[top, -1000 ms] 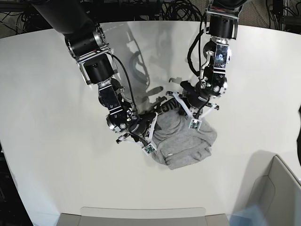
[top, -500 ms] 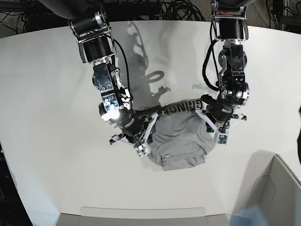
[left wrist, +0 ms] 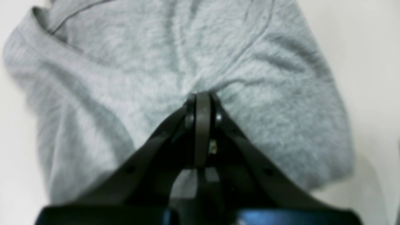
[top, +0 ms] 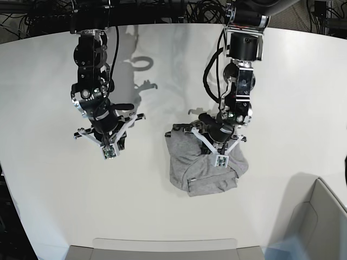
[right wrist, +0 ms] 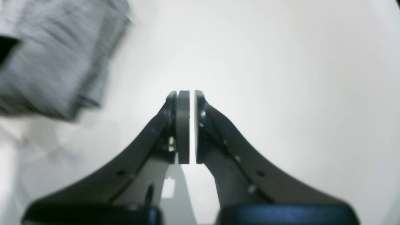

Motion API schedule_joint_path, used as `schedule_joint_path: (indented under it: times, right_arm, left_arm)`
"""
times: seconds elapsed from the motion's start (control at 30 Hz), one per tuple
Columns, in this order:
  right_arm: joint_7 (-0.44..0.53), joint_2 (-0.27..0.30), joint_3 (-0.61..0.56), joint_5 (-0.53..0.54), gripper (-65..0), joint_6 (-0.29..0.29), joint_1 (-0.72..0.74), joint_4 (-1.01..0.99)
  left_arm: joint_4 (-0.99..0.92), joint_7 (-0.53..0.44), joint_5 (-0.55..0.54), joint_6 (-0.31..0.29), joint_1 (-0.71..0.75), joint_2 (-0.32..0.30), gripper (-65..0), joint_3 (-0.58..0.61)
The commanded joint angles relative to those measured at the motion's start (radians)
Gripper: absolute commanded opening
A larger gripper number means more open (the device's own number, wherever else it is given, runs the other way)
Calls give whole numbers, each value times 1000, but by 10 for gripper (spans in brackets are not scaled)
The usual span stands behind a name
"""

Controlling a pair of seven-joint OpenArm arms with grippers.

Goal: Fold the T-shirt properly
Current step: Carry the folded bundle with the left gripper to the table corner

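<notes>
The light grey T-shirt (top: 201, 172) lies bunched on the white table (top: 49, 179), right of centre, with no lettering showing. My left gripper (top: 216, 142) rests on its upper part. In the left wrist view the left gripper (left wrist: 202, 96) is shut, and the T-shirt fabric (left wrist: 131, 59) puckers in creases around its tips. My right gripper (top: 107, 142) hangs over bare table well to the left of the shirt. The right wrist view shows the right gripper (right wrist: 188, 93) with only a sliver between its pads and nothing held. The T-shirt edge (right wrist: 50, 62) is blurred at the upper left.
A grey open box (top: 322, 219) stands at the lower right corner. A flat grey tray edge (top: 162, 248) runs along the table's front. Cables lie beyond the far edge.
My right gripper has left the shirt's left edge and swung away left and up. My left gripper has moved left across the shirt, which now lies more bunched with its lettering hidden.
</notes>
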Motion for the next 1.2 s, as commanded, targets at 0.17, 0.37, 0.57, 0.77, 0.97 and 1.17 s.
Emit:
schedule_joint_path:
  times: [0.17,0.37,0.57,0.77,0.97,1.17]
  right_arm:
    - [15,14,-3,12,-627,7,-67,82]
    - [13,14,-3,9,-627,7,-86,91]
    - [13,9,-4,12,-627,7,-93,91]
    - [13,9,-7,12,-627,7,-90,91]
    - [13,8,-10,14,-627,7,-90,89]
    - [13,14,-6,8,-627,8,-90,89]
  left_arm:
    - [-208,-15,-7,-4,-94,3,-650,0]
    - [-324,-15,-6,-4,-95,-58,-650,1]
    - [-338,-13,-6,-10,-67,-179,-650,1]
    - [-338,-1,-6,-250,-46,-324,-650,1]
    - [-332,-6,-6,-279,-25,-434,-650,1]
    - [-338,-27,74,-280,-21,-532,-650,37]
